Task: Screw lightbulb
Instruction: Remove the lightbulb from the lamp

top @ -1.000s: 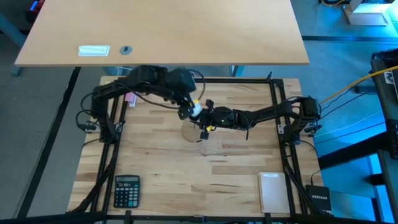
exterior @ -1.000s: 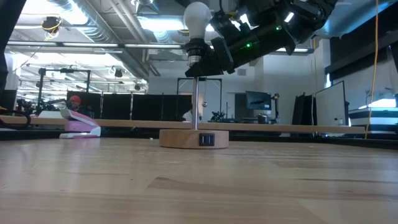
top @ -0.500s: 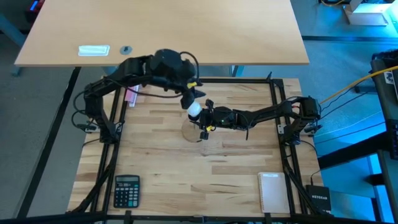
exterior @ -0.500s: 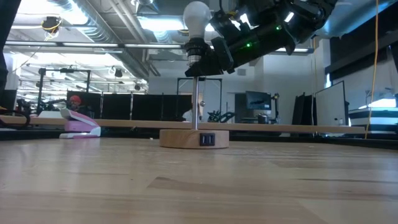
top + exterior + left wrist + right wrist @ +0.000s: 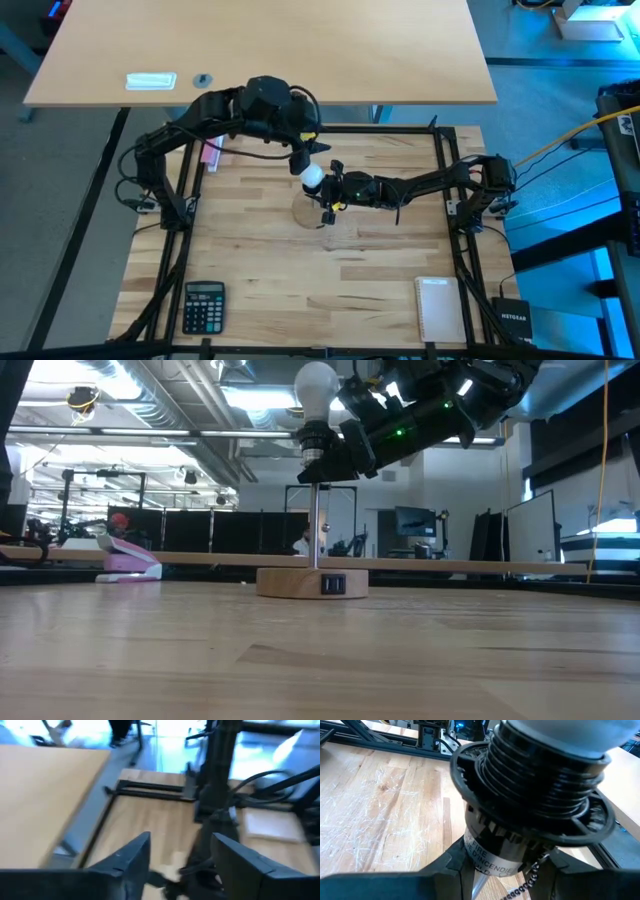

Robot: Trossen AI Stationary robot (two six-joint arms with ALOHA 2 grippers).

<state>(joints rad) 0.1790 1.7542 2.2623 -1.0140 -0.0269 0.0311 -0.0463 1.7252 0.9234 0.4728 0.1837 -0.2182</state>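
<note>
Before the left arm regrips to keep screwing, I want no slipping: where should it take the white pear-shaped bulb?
Grip the white pear-shaped bulb across its round glass dome, descending from above; it stands upright in the black socket, which the right gripper clamps from the side.

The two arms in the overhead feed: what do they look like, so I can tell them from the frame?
Both are matte black, jointed and slim, with loose black cables. The right claw carries a small yellow patch; green lights glow on its body when seen from table level. The left claw has two broad dark wedge-shaped fingers.
</note>
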